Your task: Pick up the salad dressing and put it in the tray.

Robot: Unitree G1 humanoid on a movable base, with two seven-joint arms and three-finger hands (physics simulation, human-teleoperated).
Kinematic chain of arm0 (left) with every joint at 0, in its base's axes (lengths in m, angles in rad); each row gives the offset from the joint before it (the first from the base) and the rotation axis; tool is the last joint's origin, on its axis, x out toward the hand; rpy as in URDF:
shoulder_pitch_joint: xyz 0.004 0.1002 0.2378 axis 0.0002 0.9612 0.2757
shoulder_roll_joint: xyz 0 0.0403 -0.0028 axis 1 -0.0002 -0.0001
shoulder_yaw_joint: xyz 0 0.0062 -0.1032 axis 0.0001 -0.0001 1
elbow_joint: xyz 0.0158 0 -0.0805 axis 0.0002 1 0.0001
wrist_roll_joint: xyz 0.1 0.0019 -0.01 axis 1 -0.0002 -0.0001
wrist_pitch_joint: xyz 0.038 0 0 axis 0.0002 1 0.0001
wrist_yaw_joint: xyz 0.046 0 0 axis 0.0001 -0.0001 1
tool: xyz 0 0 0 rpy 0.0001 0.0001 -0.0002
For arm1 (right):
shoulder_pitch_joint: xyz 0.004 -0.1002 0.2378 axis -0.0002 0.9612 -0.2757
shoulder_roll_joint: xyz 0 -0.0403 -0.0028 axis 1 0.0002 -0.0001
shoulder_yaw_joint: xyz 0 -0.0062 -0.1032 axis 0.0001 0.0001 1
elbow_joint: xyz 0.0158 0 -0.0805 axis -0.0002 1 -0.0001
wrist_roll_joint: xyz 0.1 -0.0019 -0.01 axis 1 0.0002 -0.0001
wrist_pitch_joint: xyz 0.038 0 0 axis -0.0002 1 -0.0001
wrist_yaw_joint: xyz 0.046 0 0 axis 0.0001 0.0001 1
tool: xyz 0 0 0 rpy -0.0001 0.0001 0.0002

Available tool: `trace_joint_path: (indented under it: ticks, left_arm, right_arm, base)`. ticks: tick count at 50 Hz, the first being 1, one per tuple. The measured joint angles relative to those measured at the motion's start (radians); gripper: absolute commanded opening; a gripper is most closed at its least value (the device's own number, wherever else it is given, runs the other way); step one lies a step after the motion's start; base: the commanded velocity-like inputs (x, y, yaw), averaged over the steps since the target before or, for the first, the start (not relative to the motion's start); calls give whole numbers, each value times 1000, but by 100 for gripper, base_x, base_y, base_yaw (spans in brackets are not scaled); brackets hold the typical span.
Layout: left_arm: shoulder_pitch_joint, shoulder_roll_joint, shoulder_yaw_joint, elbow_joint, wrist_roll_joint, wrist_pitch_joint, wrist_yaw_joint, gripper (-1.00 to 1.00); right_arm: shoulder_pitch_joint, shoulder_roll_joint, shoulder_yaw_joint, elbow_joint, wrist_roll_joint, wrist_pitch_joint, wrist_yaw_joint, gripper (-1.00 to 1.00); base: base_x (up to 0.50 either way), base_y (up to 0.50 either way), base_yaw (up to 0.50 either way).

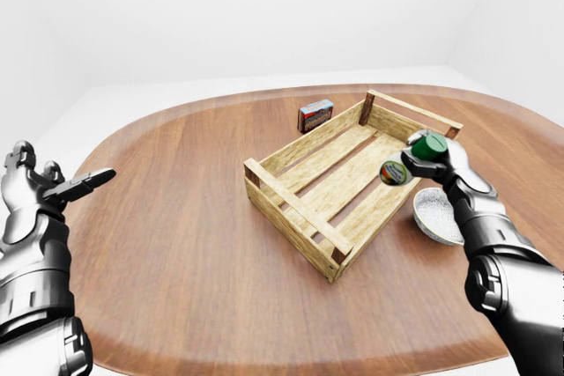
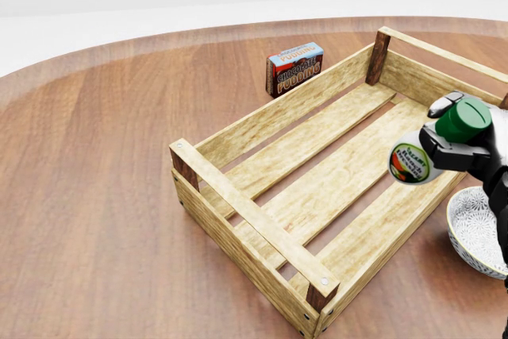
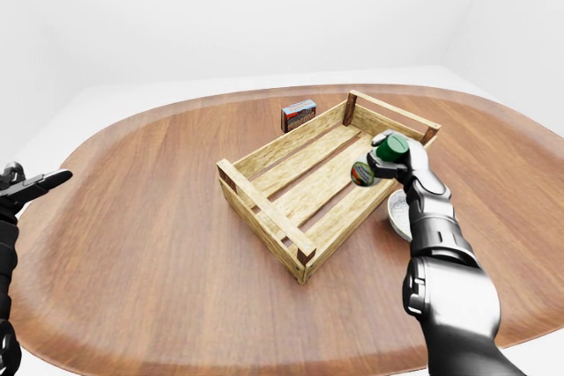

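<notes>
The salad dressing bottle, white with a green cap and a round label, is held in my right hand, whose fingers close round it. It hangs over the right side of the wooden slatted tray, above the slats and not touching them. The same hand and bottle show in the left-eye view. My left hand is open and empty at the far left of the left-eye view, well away from the tray.
A small chocolate pudding box stands on the round wooden table just above the tray's top-left wall. A white patterned bowl sits on the table right of the tray, under my right forearm.
</notes>
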Motion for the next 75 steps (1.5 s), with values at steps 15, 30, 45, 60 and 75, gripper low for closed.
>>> trace_joint_path:
  ticks: [15,30,45,60,75]
  left_arm:
    - [-7,-2,-5,22,1,0,-5,100]
    - [-15,0,-9,52,-3,0,-14,100]
    - [-16,5,-9,57,-8,0,-15,100]
    - [-18,4,-11,65,-7,0,-16,100]
    - [-10,3,-11,44,-6,0,-9,100]
  right_arm:
    - [-41,69,-2,105,-10,0,-51,-100]
    - [-136,120,33,133,-188,93,-102,-100]
    - [-189,152,49,140,-340,175,-99,-100]
    - [-165,147,38,140,-369,175,-98,-100]
    - [-132,133,31,140,-348,174,-103,-100]
  base:
    - [0,0,0]
    - [0,0,0]
    - [0,0,0]
    - [0,0,0]
    - [0,0,0]
